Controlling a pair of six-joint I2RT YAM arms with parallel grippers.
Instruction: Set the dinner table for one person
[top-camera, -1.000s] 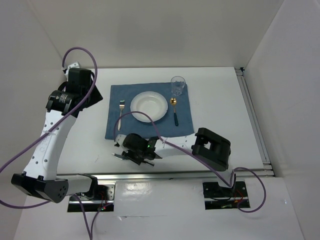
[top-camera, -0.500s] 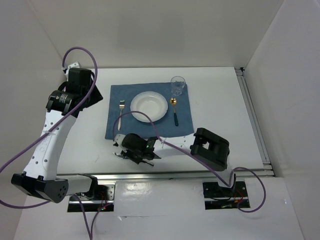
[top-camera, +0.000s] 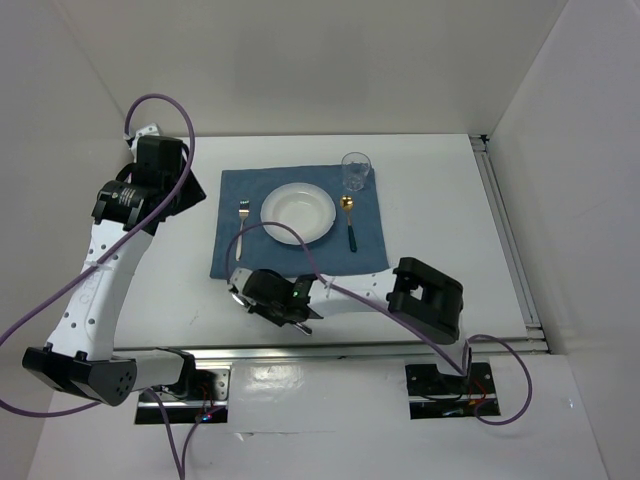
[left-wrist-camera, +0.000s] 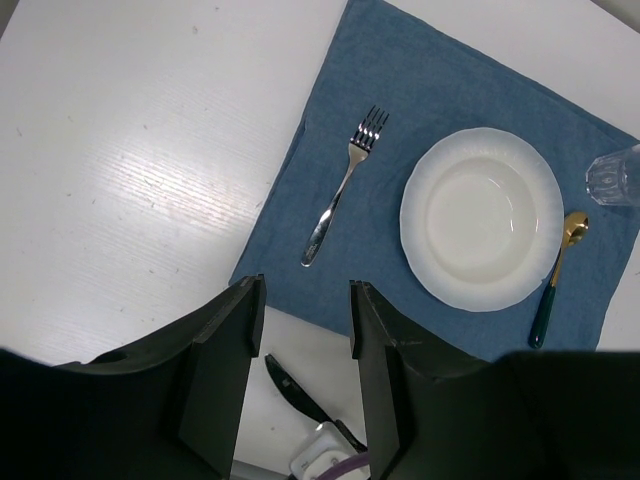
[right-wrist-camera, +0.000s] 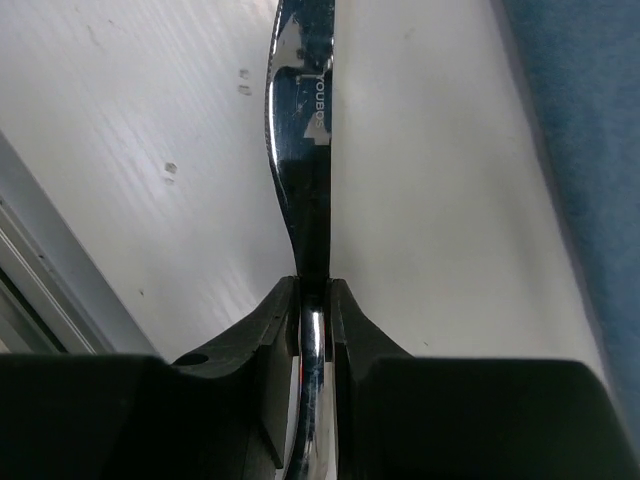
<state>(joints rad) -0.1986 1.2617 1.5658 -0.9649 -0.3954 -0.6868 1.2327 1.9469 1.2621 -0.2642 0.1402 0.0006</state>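
a: right pincer (right-wrist-camera: 312, 292)?
b: squeezed shut on the knife (right-wrist-camera: 303, 140), on its thin part. the wide end points away from it.
a: its arm?
b: it bends low and reaches left over the table (top-camera: 440, 200), close to the front rail (top-camera: 350, 349), just off the mat (top-camera: 232, 200) corner.
a: left pincer (left-wrist-camera: 305, 292)?
b: open, holding nothing. its arm is up high, left of the mat, looking down.
a: room to move?
b: bare white table right of the mat, up to the side rail (top-camera: 505, 230).
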